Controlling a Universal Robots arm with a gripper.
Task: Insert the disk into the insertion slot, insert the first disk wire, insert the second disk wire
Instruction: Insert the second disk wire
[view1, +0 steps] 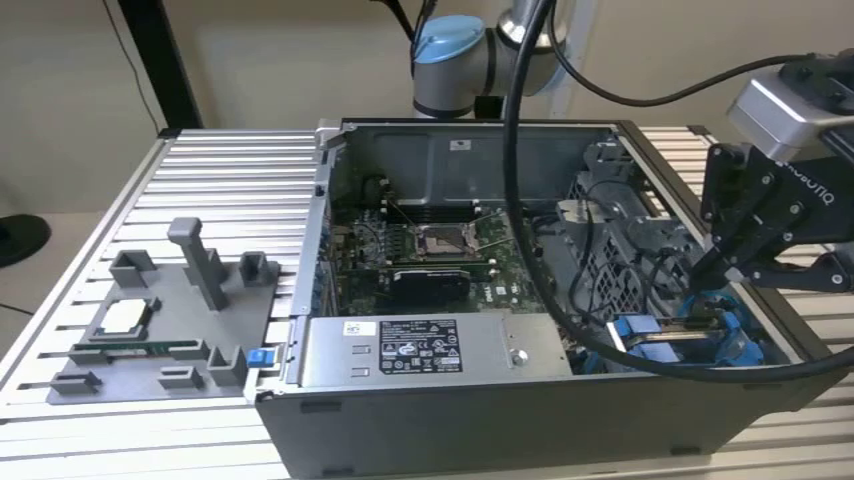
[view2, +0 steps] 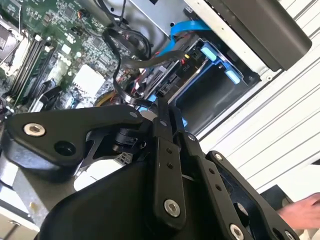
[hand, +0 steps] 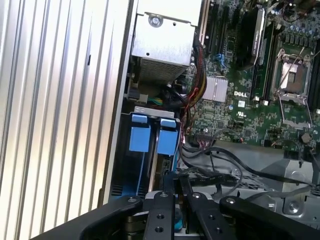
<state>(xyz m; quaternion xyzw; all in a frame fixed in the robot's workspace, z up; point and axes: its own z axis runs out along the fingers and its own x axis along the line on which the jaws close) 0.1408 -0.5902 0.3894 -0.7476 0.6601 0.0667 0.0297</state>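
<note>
My black gripper hangs over the near corner of the open computer case, on the exterior view's right. Directly below it is the insertion slot, a bay of bright blue plastic. In both wrist views the fingers are pressed together and shut; I cannot tell whether anything is between them. Two blue tabs stand at the slot's end. The disk's silver body is hidden. A blue flat wire and a black plug with red and yellow wires lie at the slot's mouth.
A grey labelled power-supply box sits beside the slot, with the motherboard and a perforated cage behind. The arm's thick black cable drapes across the case. A grey fixture plate lies on the slatted table. A person's hand is nearby.
</note>
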